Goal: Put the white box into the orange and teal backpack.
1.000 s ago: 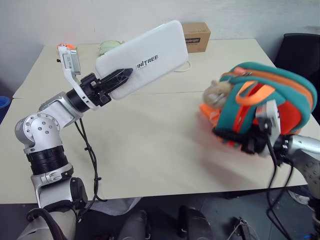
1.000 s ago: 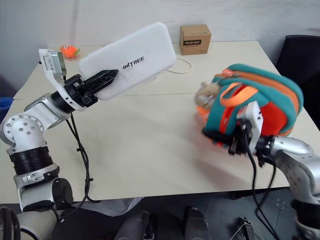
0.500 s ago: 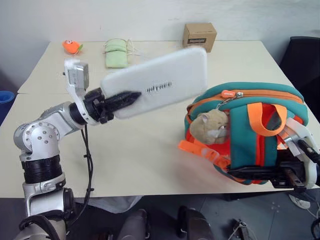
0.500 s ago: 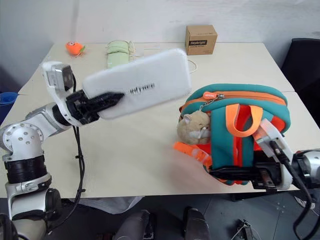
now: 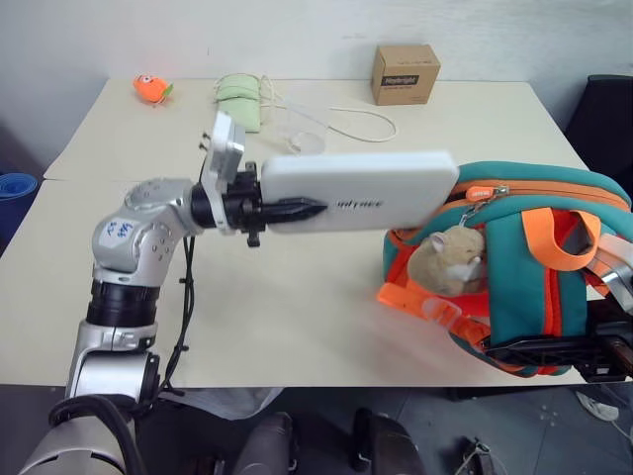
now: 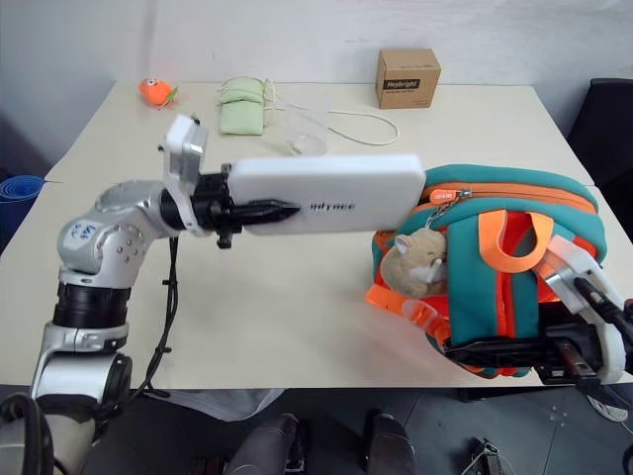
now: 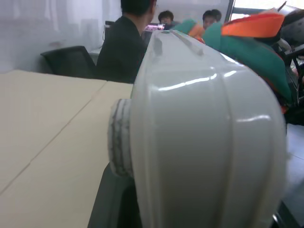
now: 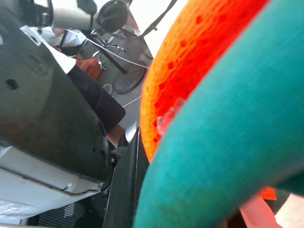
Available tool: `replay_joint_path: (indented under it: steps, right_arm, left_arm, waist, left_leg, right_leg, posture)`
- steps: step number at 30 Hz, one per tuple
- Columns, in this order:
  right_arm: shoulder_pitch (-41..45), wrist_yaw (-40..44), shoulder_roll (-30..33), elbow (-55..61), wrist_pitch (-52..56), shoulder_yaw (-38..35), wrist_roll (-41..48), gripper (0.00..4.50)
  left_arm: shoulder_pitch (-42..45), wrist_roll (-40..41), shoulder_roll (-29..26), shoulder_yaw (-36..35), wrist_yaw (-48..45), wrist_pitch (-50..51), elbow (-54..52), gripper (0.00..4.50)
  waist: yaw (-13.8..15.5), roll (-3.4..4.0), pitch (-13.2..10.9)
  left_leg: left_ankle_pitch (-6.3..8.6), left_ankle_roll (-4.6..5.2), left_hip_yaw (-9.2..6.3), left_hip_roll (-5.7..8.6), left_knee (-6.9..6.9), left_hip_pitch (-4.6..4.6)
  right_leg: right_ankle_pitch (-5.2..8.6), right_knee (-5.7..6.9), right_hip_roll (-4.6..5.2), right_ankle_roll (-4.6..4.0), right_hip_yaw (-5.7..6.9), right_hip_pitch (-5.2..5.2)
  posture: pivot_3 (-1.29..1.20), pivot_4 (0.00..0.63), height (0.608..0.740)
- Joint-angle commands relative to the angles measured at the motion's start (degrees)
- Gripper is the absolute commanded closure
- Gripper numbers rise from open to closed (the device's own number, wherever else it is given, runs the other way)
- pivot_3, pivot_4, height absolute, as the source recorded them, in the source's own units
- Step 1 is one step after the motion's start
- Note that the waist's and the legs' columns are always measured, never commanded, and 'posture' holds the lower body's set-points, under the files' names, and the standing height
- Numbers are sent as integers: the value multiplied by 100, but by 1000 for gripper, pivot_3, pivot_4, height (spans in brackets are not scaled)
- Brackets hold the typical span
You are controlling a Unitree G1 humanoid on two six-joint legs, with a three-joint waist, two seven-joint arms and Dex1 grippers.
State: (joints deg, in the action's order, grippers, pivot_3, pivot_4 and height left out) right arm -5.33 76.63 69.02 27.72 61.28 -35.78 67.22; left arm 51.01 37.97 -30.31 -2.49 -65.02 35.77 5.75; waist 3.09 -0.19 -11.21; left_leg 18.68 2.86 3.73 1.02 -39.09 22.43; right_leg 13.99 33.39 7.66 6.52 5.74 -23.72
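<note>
White box (image 5: 358,190) held level in the air over the table, far end just at the orange and teal backpack (image 5: 534,267).
Left gripper (image 5: 287,211) clamped on the box's near end. Right gripper (image 6: 495,348) fingers together, gripping the backpack's teal panel by its edge at the table's (image 5: 297,307) front right. Tan hamster charm (image 5: 447,263) hangs on the pack's front. Brown cardboard box (image 5: 406,73), green pouch (image 5: 238,99), orange toy (image 5: 152,89) sit at the far edge.

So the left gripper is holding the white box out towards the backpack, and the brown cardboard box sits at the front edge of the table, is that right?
Not quite: the cardboard box sits at the far edge of the table, as the left eye view shows. The left gripper does hold the white box out towards the backpack.
</note>
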Motion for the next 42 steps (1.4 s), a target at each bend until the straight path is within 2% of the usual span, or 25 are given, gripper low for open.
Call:
replay_joint_path:
  steps: [1, 8, 13, 16, 21, 25, 32, 34, 38, 42]
  right_arm:
    - [0, 62, 11, 339, 80, -188, 353, 4473]
    - [157, -109, 43, 476, 69, -106, 557, 4473]
    - [409, -50, 164, 221, 21, -28, 441, 4473]
    - [681, 124, 314, 51, -119, 172, 283, 4473]
    - [1180, 162, 331, -124, -332, 762, 39, 4473]
    - [1515, 29, 257, -184, -371, 1061, -35, 4473]
    - [1159, 145, 386, -124, -162, 427, -27, 4473]
    - [1190, 148, 440, -170, -115, 322, 18, 4473]
    - [1346, 60, 425, -165, -112, 421, 54, 4473]
    - [1469, -31, 355, -123, -189, 604, 5, 4473]
  left_arm:
    - [182, 320, -22, -235, -161, 115, -110, 3309]
    - [-85, 133, 1, 235, -582, 52, -422, 3309]
    - [-117, -860, -58, 956, -987, -1021, -192, 3309]
    - [427, -1542, 431, 1390, -984, -1972, 574, 3309]
    - [1077, -1944, 1145, 1646, -1105, -2682, 1392, 3309]
    - [1330, -2396, 1350, 1708, -1120, -3456, 1994, 3309]
    - [1211, -2340, 780, 1368, -1550, -3472, 2237, 3309]
    - [1239, -2295, 771, 1369, -1615, -3376, 2189, 3309]
    - [1276, -2236, 1108, 1471, -1604, -3240, 1990, 3309]
    - [1372, -2267, 1685, 1600, -1388, -3114, 1948, 3309]
  waist:
    - [-1, 0, 0]
    - [-5, -1, 0]
    - [8, -1, 0]
    - [37, -1, -1]
    - [111, -2, 0]
    - [101, -2, -1]
    - [42, -2, -1]
    - [17, -2, -1]
    - [11, -2, -1]
    - [33, -2, -1]
  left_leg:
    - [0, 0, 0, 0, 0, -1]
    - [-4, 7, 4, 6, -10, -2]
    - [-7, 12, 2, 13, -11, -6]
    - [-6, 11, 0, 12, -11, -8]
    - [-9, 21, 0, 21, -13, -4]
    - [-8, 22, 1, 19, -13, 8]
    - [-9, 25, 4, 17, -20, 11]
    - [-10, 26, 3, 16, -24, 7]
    - [-10, 28, 1, 16, -25, -1]
    - [-10, 28, -6, 19, -24, 3]
  right_leg:
    - [0, 0, 0, 0, 6, 1]
    - [-1, 5, -16, 1, 26, 7]
    - [-5, -1, 1, 8, 23, 10]
    - [-5, -9, 23, 8, 21, 11]
    - [-11, -17, 36, 9, 26, 9]
    - [-12, -7, 17, 11, 30, 5]
    - [-12, -4, -3, 11, 42, 4]
    - [-13, 0, -2, 11, 42, 9]
    - [-14, 0, 16, 13, 38, 13]
    - [-14, 3, 44, 13, 40, 12]
  posture:
    - [0, 150, 740]
    - [0, 150, 740]
    - [0, 150, 740]
    - [0, 150, 740]
    - [0, 150, 740]
    - [0, 150, 740]
    - [0, 150, 740]
    - [0, 150, 740]
    - [0, 150, 740]
    - [0, 150, 740]
